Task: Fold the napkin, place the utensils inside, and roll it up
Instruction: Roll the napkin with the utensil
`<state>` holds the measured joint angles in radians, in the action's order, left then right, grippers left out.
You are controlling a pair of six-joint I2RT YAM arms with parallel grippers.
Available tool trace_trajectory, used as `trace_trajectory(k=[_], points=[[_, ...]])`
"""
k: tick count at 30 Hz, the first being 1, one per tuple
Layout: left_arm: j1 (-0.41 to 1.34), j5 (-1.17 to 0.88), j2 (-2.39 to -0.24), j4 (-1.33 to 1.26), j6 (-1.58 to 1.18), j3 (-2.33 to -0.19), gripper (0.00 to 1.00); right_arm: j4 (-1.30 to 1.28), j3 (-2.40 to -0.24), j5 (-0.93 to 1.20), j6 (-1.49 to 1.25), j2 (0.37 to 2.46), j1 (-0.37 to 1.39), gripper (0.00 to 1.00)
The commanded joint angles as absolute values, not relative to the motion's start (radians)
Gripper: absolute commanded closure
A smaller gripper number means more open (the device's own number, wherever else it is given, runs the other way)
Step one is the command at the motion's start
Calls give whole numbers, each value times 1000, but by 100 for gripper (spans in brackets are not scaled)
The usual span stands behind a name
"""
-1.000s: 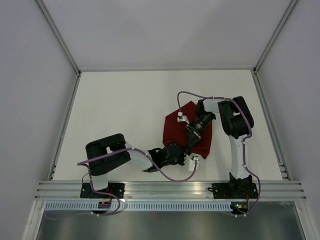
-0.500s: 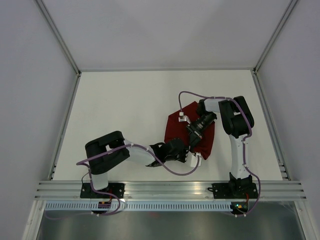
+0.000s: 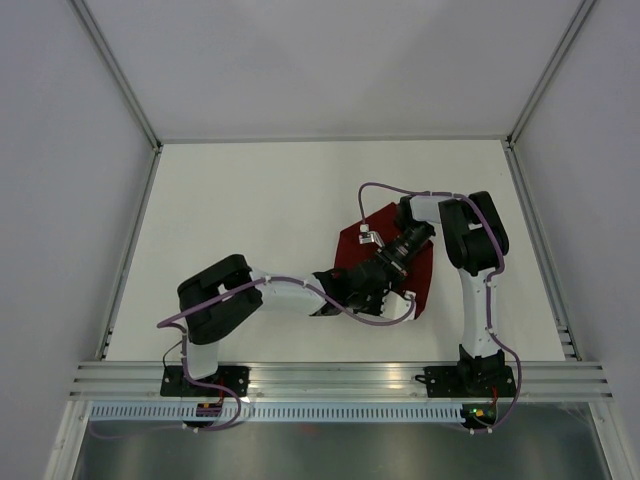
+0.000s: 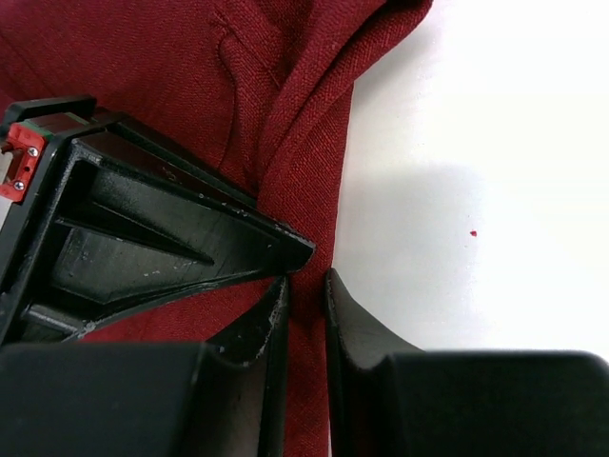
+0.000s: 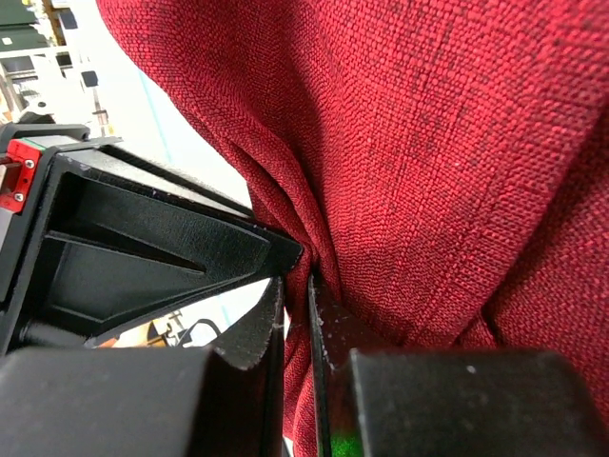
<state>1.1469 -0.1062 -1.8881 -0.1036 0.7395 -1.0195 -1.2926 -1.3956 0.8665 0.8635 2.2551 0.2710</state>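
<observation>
A lab test cell: white table (image 3: 250, 220) walled by framed grey panels (image 3: 60, 180)

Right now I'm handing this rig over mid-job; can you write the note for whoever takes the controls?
Left gripper: shut on a fold at the napkin's edge.
Right gripper: shut on a napkin fold too, close beside the left one.
Napkin: bunched up, lying right of centre on the table.
Done: folding started, but the cloth is not lying flat.
Left: finish the fold, add utensils (none in view), roll it up.
</observation>
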Motion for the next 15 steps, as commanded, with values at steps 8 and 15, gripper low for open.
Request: trace_trajectory(k=[8,15], points=[[1132,-350,-1962,161,551,-1092,98,-1031,-1411,759,787,2102,258,48],[1092,-472,-1954,195,465,-1109,98,-813,-1365,680,541,1906,180,40]])
